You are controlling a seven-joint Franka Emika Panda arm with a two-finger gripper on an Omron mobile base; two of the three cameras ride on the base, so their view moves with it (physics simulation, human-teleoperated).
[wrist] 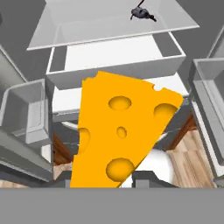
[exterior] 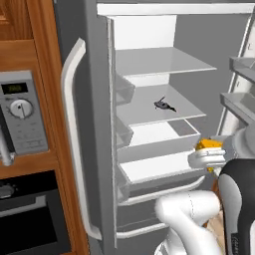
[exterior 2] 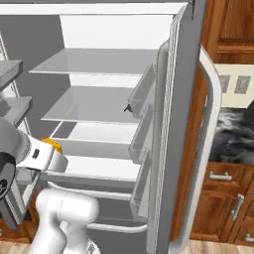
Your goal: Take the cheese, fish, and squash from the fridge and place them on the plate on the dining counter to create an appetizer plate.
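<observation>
My gripper point(wrist: 107, 180) is shut on the cheese point(wrist: 122, 135), a yellow-orange wedge with holes that stands up between the fingers. The cheese point(exterior: 208, 144) hangs in front of the open fridge point(exterior: 94, 99), level with its lower shelves and just outside them. From the right side the cheese point(exterior 2: 53, 145) peeks out above the white hand of the gripper point(exterior 2: 55, 155). The fish point(exterior: 163, 105), small and dark grey, lies on a middle shelf; it is also visible from the right point(exterior 2: 128, 108) and from the hand point(wrist: 142, 13). The squash and the plate are out of view.
The fridge door point(exterior 2: 198, 124) stands open on the right with several bins. A microwave point(exterior: 22, 119) and an oven point(exterior: 25, 214) sit in wooden cabinets on the left. A dark marbled counter top point(exterior 2: 230, 131) lies over wooden drawers; I cannot tell whether it is the dining counter.
</observation>
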